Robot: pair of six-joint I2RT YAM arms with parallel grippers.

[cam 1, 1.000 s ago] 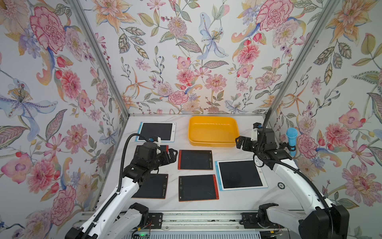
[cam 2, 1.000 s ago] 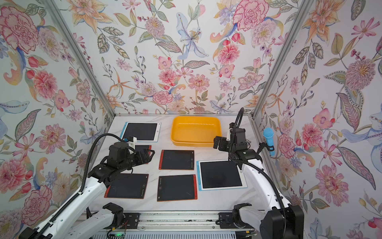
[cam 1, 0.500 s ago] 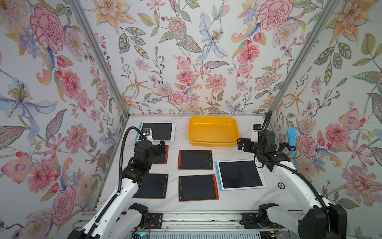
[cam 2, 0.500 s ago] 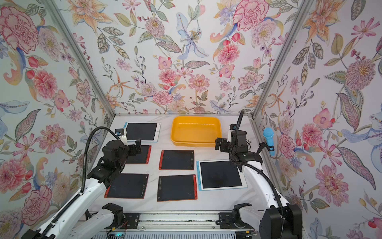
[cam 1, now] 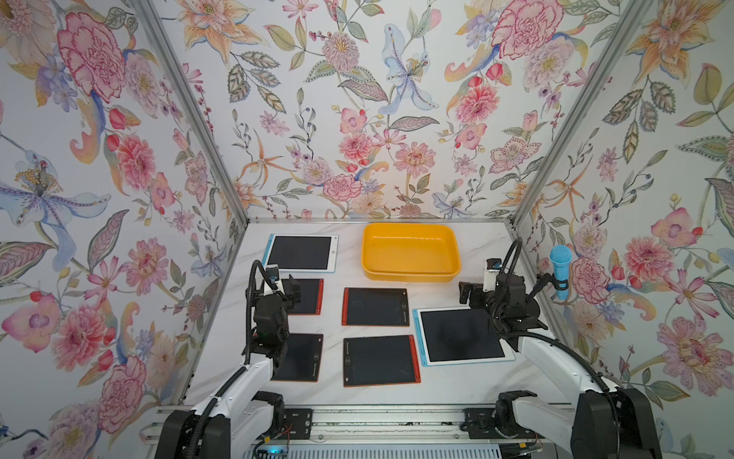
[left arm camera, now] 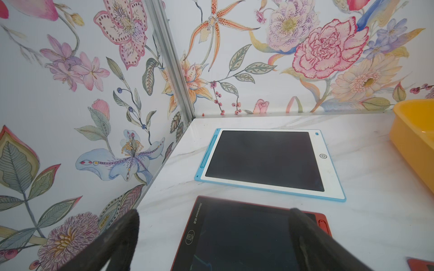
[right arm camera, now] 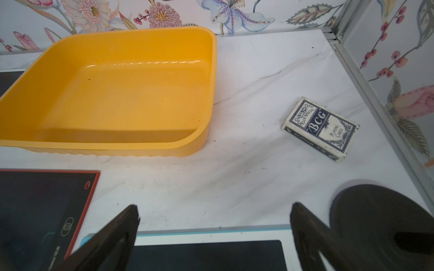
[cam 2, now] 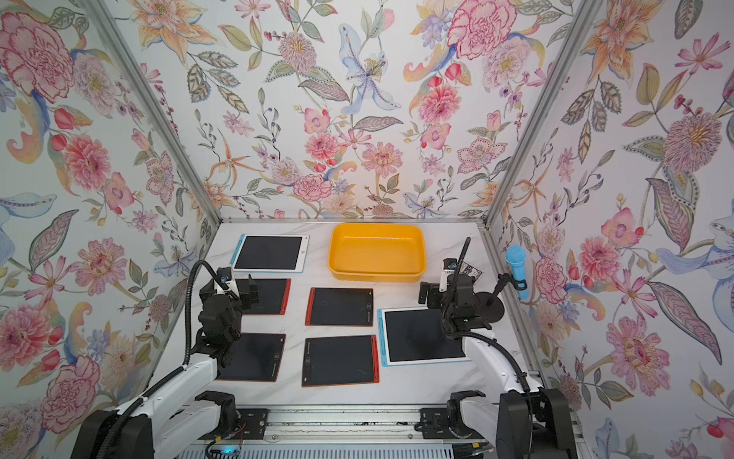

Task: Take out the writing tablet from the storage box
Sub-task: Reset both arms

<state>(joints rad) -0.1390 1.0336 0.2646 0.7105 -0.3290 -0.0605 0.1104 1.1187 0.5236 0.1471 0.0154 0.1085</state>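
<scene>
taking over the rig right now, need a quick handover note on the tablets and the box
Left gripper: open, empty, over a red tablet on the left of the table.
Right gripper: open, empty, over the far edge of the near blue-edged tablet, in front of the storage box.
Box: back middle, nothing inside in both top views and the right wrist view.
Done: six tablets lie flat on the table outside the box, four red, two blue-edged.
Left: nothing visible to take out.
</scene>
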